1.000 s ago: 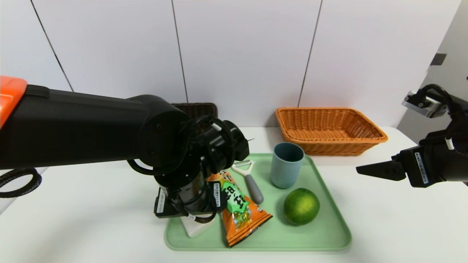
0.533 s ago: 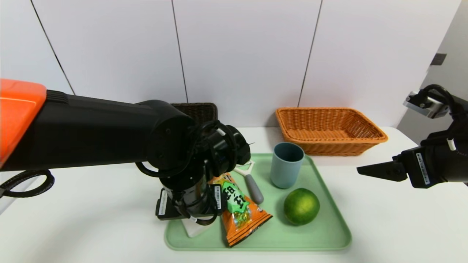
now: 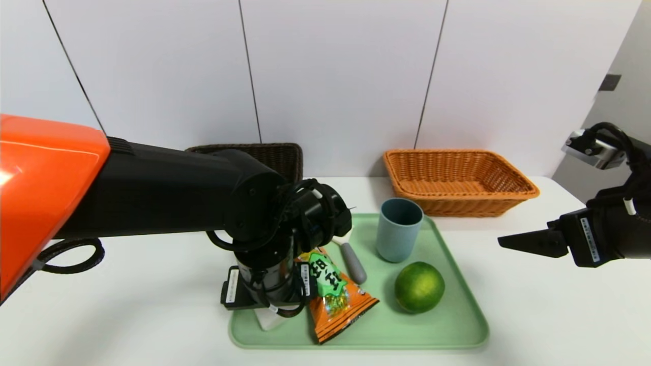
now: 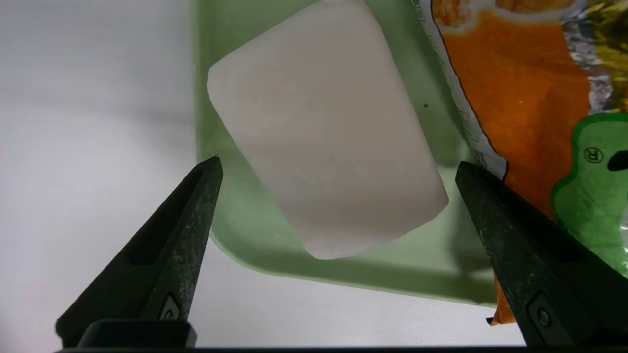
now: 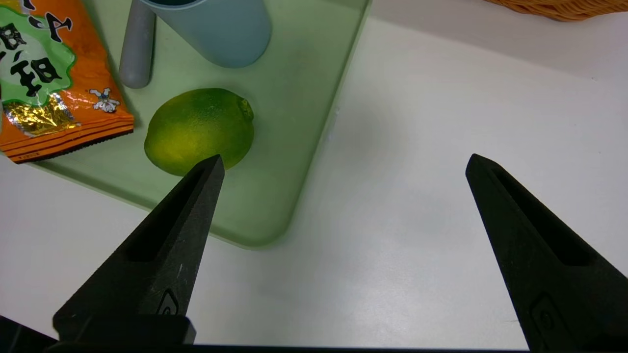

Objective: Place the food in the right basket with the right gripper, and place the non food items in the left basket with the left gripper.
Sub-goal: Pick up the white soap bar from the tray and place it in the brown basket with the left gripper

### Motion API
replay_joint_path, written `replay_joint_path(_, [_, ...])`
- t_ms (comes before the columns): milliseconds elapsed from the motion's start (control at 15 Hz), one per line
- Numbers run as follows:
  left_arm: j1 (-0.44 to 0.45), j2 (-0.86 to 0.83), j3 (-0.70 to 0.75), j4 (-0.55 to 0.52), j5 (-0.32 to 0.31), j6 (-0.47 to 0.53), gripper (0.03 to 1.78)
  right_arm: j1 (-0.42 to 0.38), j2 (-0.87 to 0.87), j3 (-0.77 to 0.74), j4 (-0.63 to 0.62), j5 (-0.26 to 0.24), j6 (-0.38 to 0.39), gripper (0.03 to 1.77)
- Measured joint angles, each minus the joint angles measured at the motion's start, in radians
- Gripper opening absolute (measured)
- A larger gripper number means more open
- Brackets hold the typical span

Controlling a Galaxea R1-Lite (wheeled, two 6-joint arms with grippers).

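Shifted slightly nearer the tray's (image 3: pixel 407 333) front edge over the past second, with the left gripper (image 4: pixel 338 162) above the block (image 4: pixel 324 127) and more of the dark basket (image 3: pixel 290 152) exposed behind the arm. Apparently lining up for the first non-food pickup. Poised with fingers wide apart, holding nothing, astride the block lying flat and askew at the tray's corner. Crowded on one side by the bag (image 3: pixel 338 300), likely to be pinched or nudged if closed on carelessly. Waiting off the tray's right side, also spread and without a load: the right gripper (image 5: pixel 345 164), near the lime (image 3: pixel 419 287).
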Motion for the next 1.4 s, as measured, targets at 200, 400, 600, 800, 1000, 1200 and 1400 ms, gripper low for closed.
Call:
replay_joint_path(200, [0.012, 0.006, -0.005, -0.001, -0.001, -0.009, 1.69, 0.0, -0.001, 0.004, 0.0, 0.0, 0.0, 1.7])
replay_joint_path(400, [0.022, 0.01, -0.007, -0.006, -0.001, -0.037, 1.69, 0.004, -0.002, 0.005, 0.0, 0.0, 0.0, 1.7])
replay_joint_path(600, [0.032, 0.017, -0.01, -0.007, -0.001, -0.046, 1.69, 0.005, -0.003, 0.005, -0.001, 0.0, 0.0, 1.7])
replay_joint_path(800, [0.036, 0.024, -0.013, -0.008, -0.003, -0.047, 1.69, 0.008, -0.003, 0.01, 0.0, -0.001, 0.0, 1.7])
replay_joint_path(1000, [0.038, 0.026, -0.013, -0.006, -0.004, -0.047, 1.58, 0.009, -0.003, 0.011, 0.0, -0.001, 0.001, 1.7])
replay_joint_path(1200, [0.039, 0.034, -0.012, -0.007, 0.001, -0.047, 1.11, 0.009, -0.003, 0.013, 0.0, -0.001, 0.001, 1.7])
replay_joint_path(1400, [0.039, 0.033, -0.012, -0.004, 0.001, -0.045, 0.98, 0.009, -0.003, 0.013, 0.0, -0.001, 0.001, 1.7])
